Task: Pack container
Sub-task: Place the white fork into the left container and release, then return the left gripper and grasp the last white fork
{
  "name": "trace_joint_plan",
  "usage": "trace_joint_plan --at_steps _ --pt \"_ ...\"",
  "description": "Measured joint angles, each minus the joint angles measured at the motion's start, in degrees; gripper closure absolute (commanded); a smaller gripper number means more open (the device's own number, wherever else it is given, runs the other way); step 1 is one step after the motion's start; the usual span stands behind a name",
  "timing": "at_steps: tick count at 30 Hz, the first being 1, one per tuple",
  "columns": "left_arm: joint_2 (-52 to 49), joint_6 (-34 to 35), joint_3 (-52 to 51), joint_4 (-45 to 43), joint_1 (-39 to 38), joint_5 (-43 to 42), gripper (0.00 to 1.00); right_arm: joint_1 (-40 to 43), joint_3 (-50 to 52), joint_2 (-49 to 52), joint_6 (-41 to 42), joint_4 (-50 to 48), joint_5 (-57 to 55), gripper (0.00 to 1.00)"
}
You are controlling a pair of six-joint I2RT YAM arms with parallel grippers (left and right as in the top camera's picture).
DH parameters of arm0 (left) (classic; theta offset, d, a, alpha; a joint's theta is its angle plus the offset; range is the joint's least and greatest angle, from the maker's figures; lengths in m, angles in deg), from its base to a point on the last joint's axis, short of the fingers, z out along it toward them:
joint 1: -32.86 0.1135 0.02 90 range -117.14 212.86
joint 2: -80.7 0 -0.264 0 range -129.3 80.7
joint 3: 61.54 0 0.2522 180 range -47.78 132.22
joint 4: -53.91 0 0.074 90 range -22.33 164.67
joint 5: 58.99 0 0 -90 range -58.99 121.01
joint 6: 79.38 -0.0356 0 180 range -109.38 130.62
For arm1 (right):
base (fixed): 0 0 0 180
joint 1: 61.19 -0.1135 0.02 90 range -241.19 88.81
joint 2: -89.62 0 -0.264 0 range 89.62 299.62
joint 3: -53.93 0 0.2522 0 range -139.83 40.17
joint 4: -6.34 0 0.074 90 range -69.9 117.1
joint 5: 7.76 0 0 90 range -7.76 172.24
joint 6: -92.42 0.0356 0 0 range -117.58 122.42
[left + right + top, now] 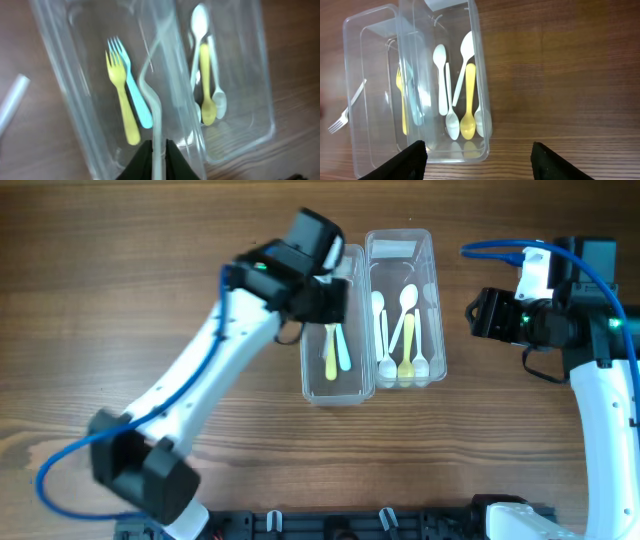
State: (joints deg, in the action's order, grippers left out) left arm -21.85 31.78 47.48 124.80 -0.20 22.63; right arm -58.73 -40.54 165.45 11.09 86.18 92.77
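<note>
Left gripper (159, 150): hovering over the left container (312, 375), fingers just starting to open, letting go of the handle of a white fork (156, 100).
White fork: handle is running up from the dark fingertips and crossing over the inside of the left container in the left wrist view. Another fork's tines are showing only in the right wrist view, off the left container's outer side.
Left container: sitting on the wooden table (120, 260), holding a yellow fork (122, 100) and a blue fork (136, 100). The two are lying side by side and touching, tines pointing the same way.
Right container (437, 300): standing just beside the left one, long walls touching or nearly so.
Spoons: a yellow spoon (206, 85) is lying among several white spoons (441, 80), all inside the right container.
Right gripper (479, 146): hanging to the right of the right container, over bare table, fingers spread wide and carrying nothing.
</note>
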Motion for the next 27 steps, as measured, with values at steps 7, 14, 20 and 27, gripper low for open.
trace_joint_plan --at_steps 7,14,20,27 --pt "-7.5 5.9 -1.6 -0.5 -2.5 0.8 0.69 0.0 0.0 0.0 -0.2 -0.1 0.0 0.34" --pt "-4.5 3.9 0.7 5.9 2.8 2.9 0.47 0.0 0.0 0.0 -0.4 -0.1 0.0 0.34" --pt "-0.3 -2.9 1.3 9.7 13.2 12.0 0.45 0.0 0.0 0.0 -0.4 -0.2 0.0 0.34" --pt "-2.3 -12.1 -7.0 6.3 22.4 13.7 0.48 0.0 0.0 0.0 -0.4 -0.3 0.0 0.33"
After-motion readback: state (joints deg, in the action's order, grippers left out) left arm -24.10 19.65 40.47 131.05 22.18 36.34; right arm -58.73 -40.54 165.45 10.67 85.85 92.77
